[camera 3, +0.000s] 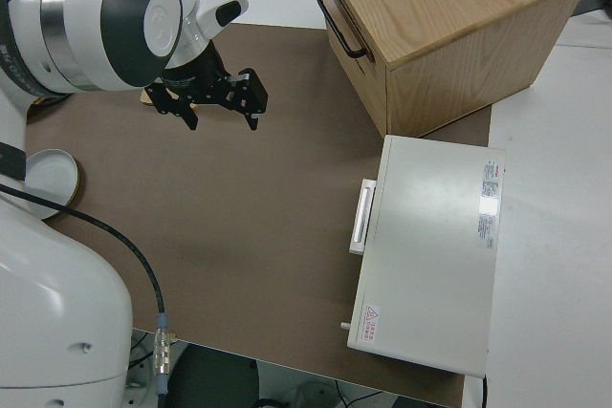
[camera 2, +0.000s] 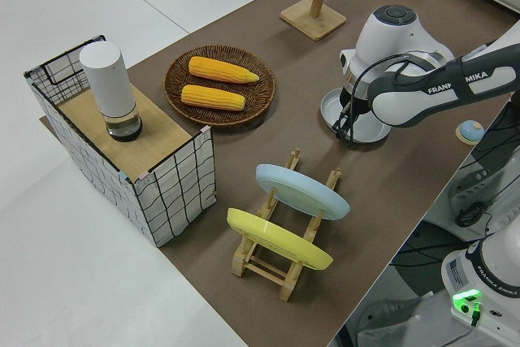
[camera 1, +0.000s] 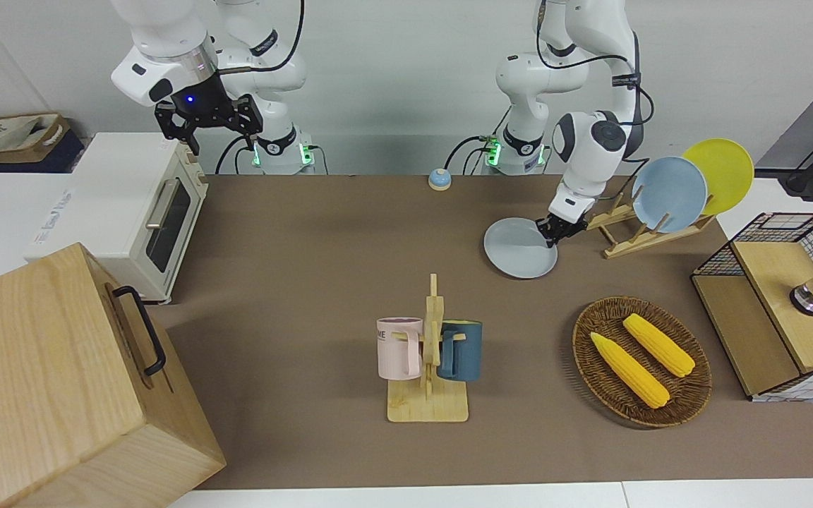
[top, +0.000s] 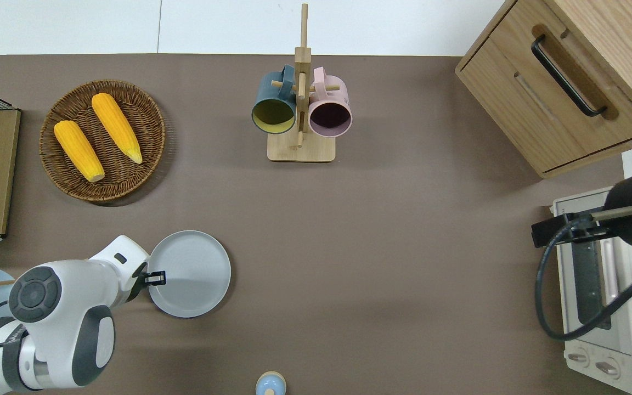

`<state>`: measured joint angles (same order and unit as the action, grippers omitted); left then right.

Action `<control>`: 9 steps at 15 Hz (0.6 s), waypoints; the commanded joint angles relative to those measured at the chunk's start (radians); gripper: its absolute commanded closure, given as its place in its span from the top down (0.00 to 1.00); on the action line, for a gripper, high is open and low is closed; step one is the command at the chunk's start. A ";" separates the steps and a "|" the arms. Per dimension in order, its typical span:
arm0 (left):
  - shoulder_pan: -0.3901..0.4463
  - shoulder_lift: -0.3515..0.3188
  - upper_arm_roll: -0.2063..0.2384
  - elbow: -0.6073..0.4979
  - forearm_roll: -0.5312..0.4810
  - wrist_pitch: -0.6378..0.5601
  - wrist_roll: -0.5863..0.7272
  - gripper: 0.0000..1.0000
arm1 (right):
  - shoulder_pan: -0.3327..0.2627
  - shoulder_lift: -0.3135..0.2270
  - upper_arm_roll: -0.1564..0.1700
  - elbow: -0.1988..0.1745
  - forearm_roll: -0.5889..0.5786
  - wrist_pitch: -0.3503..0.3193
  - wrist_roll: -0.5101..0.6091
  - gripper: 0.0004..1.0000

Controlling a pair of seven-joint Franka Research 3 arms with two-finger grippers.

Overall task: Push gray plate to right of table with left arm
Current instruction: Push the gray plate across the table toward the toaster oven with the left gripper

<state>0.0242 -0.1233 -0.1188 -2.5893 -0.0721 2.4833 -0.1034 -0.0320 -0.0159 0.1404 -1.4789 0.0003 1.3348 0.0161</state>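
Note:
The gray plate (camera 1: 517, 248) (top: 192, 272) lies flat on the brown table (camera 1: 308, 282), toward the left arm's end and close to the robots. My left gripper (camera 1: 554, 233) (top: 154, 278) is down at table height with its fingers shut. It touches the plate's rim on the side toward the left arm's end of the table. In the left side view the arm covers much of the plate (camera 2: 367, 122). The right arm is parked with its gripper (camera 3: 220, 114) open.
A wooden rack holds a sky-blue plate (camera 1: 669, 194) and a yellow plate (camera 1: 724, 173) beside the left gripper. A wicker basket (camera 1: 593, 367) with two corn cobs and a mug stand (camera 1: 429, 406) lie farther from the robots. A bell (camera 1: 439, 179), toaster oven (camera 1: 138, 212) and wooden drawer box (camera 1: 61, 381) are also here.

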 commanded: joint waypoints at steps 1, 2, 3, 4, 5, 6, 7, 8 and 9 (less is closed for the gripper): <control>-0.078 0.034 -0.004 -0.003 0.000 0.028 -0.094 0.00 | -0.020 -0.002 0.016 0.009 0.004 -0.016 0.013 0.98; -0.088 0.036 -0.004 0.000 0.000 0.028 -0.101 0.00 | -0.019 -0.002 0.016 0.009 0.004 -0.016 0.013 0.98; -0.099 0.037 -0.004 0.001 0.000 0.028 -0.108 0.00 | -0.020 -0.002 0.016 0.009 0.004 -0.016 0.013 0.98; -0.113 0.037 -0.004 0.003 0.000 0.029 -0.124 0.00 | -0.019 -0.002 0.016 0.009 0.004 -0.016 0.013 0.98; -0.130 0.039 -0.004 0.009 0.000 0.029 -0.142 0.00 | -0.020 -0.002 0.016 0.009 0.004 -0.016 0.012 0.98; -0.144 0.045 -0.004 0.014 0.000 0.029 -0.157 0.00 | -0.019 -0.002 0.016 0.009 0.004 -0.016 0.013 0.98; -0.161 0.050 -0.004 0.017 0.000 0.029 -0.177 0.00 | -0.020 -0.002 0.016 0.009 0.004 -0.016 0.012 0.98; -0.176 0.053 -0.004 0.021 0.000 0.029 -0.197 0.00 | -0.020 -0.002 0.016 0.009 0.004 -0.016 0.013 0.98; -0.194 0.057 -0.004 0.026 0.000 0.029 -0.217 0.00 | -0.019 -0.002 0.016 0.009 0.004 -0.016 0.012 0.98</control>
<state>-0.1081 -0.1153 -0.1235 -2.5809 -0.0721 2.4907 -0.2475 -0.0320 -0.0159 0.1404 -1.4789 0.0003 1.3348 0.0161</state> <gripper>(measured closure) 0.982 0.013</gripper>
